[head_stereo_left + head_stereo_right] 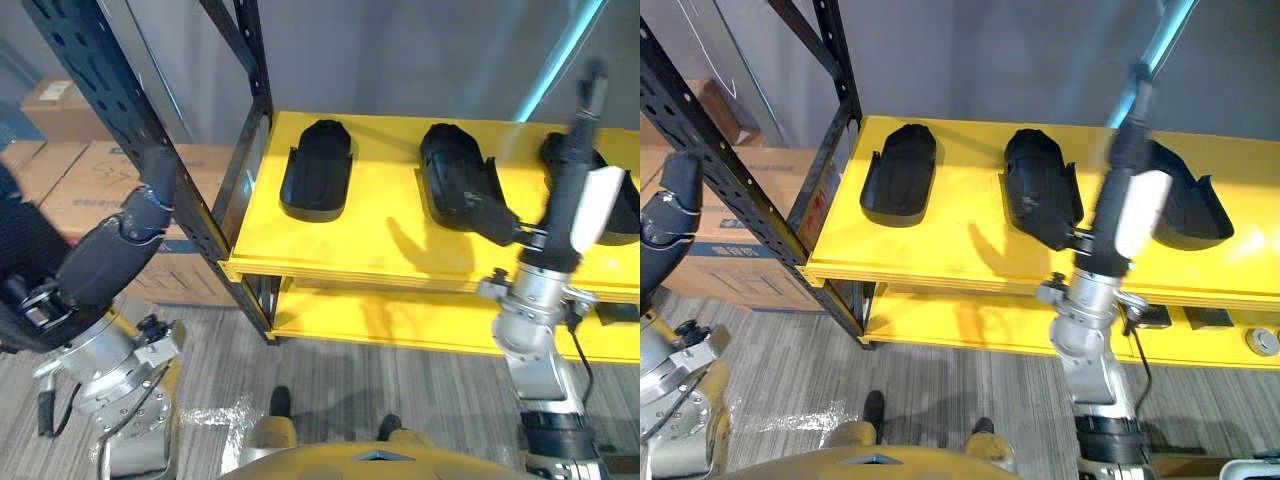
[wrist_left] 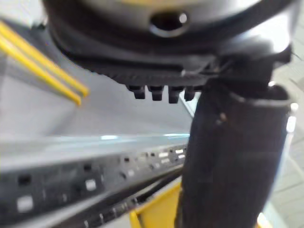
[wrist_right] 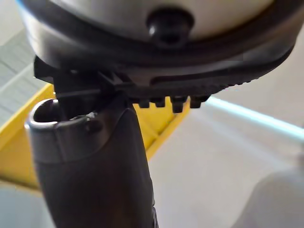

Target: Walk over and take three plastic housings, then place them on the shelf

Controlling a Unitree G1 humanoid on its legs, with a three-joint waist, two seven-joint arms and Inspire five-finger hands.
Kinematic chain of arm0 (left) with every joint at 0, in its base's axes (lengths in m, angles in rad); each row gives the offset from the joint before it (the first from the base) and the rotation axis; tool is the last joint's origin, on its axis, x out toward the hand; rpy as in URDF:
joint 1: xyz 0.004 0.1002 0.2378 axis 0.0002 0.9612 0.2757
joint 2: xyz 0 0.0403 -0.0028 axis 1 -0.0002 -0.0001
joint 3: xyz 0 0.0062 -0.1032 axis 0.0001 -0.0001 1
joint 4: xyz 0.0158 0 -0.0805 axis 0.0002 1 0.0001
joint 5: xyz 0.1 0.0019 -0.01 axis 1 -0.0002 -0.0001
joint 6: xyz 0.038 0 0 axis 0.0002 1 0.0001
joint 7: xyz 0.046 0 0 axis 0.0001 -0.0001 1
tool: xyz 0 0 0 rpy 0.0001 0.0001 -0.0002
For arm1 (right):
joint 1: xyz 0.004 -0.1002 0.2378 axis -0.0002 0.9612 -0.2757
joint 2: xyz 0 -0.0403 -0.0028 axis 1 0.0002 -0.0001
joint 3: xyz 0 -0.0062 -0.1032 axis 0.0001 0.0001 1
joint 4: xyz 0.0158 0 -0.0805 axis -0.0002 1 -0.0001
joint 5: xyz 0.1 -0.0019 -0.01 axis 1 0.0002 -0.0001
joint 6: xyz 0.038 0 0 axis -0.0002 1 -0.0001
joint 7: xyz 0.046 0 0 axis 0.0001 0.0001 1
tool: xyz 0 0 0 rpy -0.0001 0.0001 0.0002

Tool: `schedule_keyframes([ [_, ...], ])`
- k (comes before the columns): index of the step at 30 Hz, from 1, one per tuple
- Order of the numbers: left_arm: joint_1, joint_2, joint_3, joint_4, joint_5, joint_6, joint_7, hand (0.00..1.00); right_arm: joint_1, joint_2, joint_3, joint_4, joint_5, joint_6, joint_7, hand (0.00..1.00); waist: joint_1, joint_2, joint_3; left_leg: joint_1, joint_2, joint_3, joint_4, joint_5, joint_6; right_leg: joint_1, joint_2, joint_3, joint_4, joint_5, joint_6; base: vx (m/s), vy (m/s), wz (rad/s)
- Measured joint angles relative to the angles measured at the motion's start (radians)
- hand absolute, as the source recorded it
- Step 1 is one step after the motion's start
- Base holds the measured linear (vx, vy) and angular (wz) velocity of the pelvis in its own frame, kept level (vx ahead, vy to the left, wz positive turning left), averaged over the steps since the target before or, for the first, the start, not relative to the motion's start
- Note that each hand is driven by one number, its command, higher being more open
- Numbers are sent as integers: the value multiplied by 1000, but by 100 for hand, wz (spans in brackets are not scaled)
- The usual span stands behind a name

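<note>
As three black plastic housings [image 1: 317,170] are lying on the yellow shelf [image 1: 380,245], long axes pointing away, the right robot hand [image 1: 563,215], fingers straight, is hovering nearest the two rightmost; the left robot hand [image 1: 105,258], also straight-fingered, is hanging well apart.

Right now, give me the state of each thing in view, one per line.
Left housing: lying on the shelf, untouched.
Middle housing: lying on the shelf, untouched.
Right housing: on the shelf, partly behind the right hand.
Left hand: open, empty, beside the rack post.
Right hand: open, empty, raised before the shelf.
</note>
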Motion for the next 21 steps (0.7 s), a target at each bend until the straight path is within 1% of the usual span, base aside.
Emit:
schedule_keyframes([
  [1, 31, -8, 76, 6, 5, 18, 44, 100, 32, 19, -78, 0, 20, 4, -37, 100, -4, 10, -9, 0, 0, 1, 0, -1, 0, 0, 0, 0, -2, 0, 0, 0, 0, 0],
  [2, 36, -10, 90, 8, 5, 20, 50, 100, 38, 23, -91, 0, 28, 5, -40, 100, -5, 12, -11, -1, 1, 2, 0, -1, 0, -1, 1, 1, -2, 0, 0, 6, -22, -4],
  [3, 57, -37, 180, 28, -3, 29, 79, 100, 72, 50, -161, 0, 72, 13, -56, 100, -13, 17, -26, 0, 1, 5, 0, -3, 1, 0, 2, 4, -7, 0, 0, 27, -20, -9],
  [4, 63, -50, 241, 63, -35, 31, 85, 100, 105, 73, -214, 1, 127, 15, -51, 100, -15, 21, -39, 1, 4, 12, 0, -4, 4, -1, 5, 11, -11, 1, 0, 32, -21, -14],
  [5, 63, -54, 266, 86, -61, 33, 86, 100, 121, 85, -234, 3, 161, 17, -44, 100, -16, 22, -44, 2, 6, 18, 0, -5, 4, -1, 6, 17, -13, 1, 0, 35, -21, -21],
  [6, 65, -63, 302, 124, -104, 49, 69, 100, 143, 103, -259, 6, 237, 22, 5, 100, -19, 21, -50, 6, 9, 28, 0, -7, 1, -3, 9, 27, -14, 2, 1, 37, -23, -24],
  [7, 76, -66, 327, 201, -184, 101, 8, 100, 189, 133, -286, 20, 354, 43, 85, 100, -24, 24, -67, 12, 11, 38, 0, -9, -2, -4, 11, 35, -14, 4, 5, 40, -22, -26],
  [8, 80, -66, 327, 242, -224, 122, -27, 100, 210, 142, -290, 31, 391, 49, 115, 100, -24, 21, -69, 18, 13, 46, 0, -12, -3, -3, 11, 42, -13, 4, 5, 41, -15, -33],
  [9, 92, -66, 325, 307, -299, 161, -97, 100, 240, 157, -288, 46, 448, 67, 173, 100, -24, 24, -72, 30, 15, 63, 0, -20, -4, -2, 12, 56, -11, 3, 4, 33, -3, -41],
  [10, 104, -67, 317, 403, -380, 220, -189, 100, 280, 175, -271, 69, 498, 99, 245, 100, -27, 27, -74, 44, 18, 83, 0, -31, -2, 0, 13, 74, -7, 2, 3, 25, 2, -43],
  [11, 114, -67, 314, 451, -418, 256, -240, 100, 298, 186, -261, 81, 516, 123, 282, 100, -28, 26, -74, 50, 21, 94, 0, -37, -6, 0, 14, 80, -5, 0, 1, 5, -4, -44],
  [12, 123, -67, 305, 563, -454, 319, -322, 100, 322, 194, -239, 131, 546, 165, 349, 100, -36, 22, -76, 58, 26, 116, 0, -41, -6, -5, 15, 87, -1, -2, -1, -10, -9, -33],
  [13, 122, -66, 287, 695, -472, 367, -389, 100, 330, 194, -215, 216, 552, 199, 403, 100, -48, 14, -80, 59, 29, 134, 0, -43, -4, -8, 16, 93, 0, -2, -2, -16, -14, -28],
  [14, 117, -67, 275, 767, -481, 384, -418, 100, 330, 194, -205, 266, 556, 215, 424, 100, -49, 10, -80, 63, 31, 148, 0, -43, -3, -9, 16, 97, 1, -2, -1, -13, -6, -23],
  [15, 105, -71, 254, 901, -491, 409, -459, 100, 325, 194, -194, 369, 584, 245, 463, 100, -46, 2, -82, 72, 34, 174, 0, -48, -3, -7, 15, 109, 1, -1, -1, -9, 0, -18],
  [16, 98, -74, 247, 961, -502, 425, -481, 100, 322, 194, -193, 421, 591, 262, 482, 100, -46, -6, -85, 74, 35, 187, 0, -49, -3, -7, 15, 110, 1, -1, -1, 1, 8, -9],
  [18, 73, -78, 230, 1156, -549, 481, -576, 100, 301, 192, -203, 647, 606, 324, 548, 100, -44, -26, -94, 77, 36, 206, 0, -49, -3, -2, 10, 106, 3, -8, 1, 20, 12, 7],
  [19, 72, -78, 230, 1195, -573, 496, -606, 100, 293, 192, -214, 703, 627, 339, 573, 100, -42, -33, -97, 80, 35, 208, 0, -50, -3, 1, 8, 107, 3, -10, 2, 40, 15, 1],
  [20, 65, -77, 231, 1273, -615, 527, -653, 100, 274, 192, -248, 810, 655, 360, 622, 100, -35, -39, -99, 89, 32, 209, 0, -54, -3, 10, 5, 107, 4, -14, 5, 54, 26, 2],
  [21, 41, -76, 232, 1358, -643, 560, -689, 100, 260, 191, -294, 900, 673, 370, 665, 100, -26, -38, -100, 94, 26, 209, 0, -57, 0, 16, -2, 107, 6, -18, 8, 45, 23, 2],
])
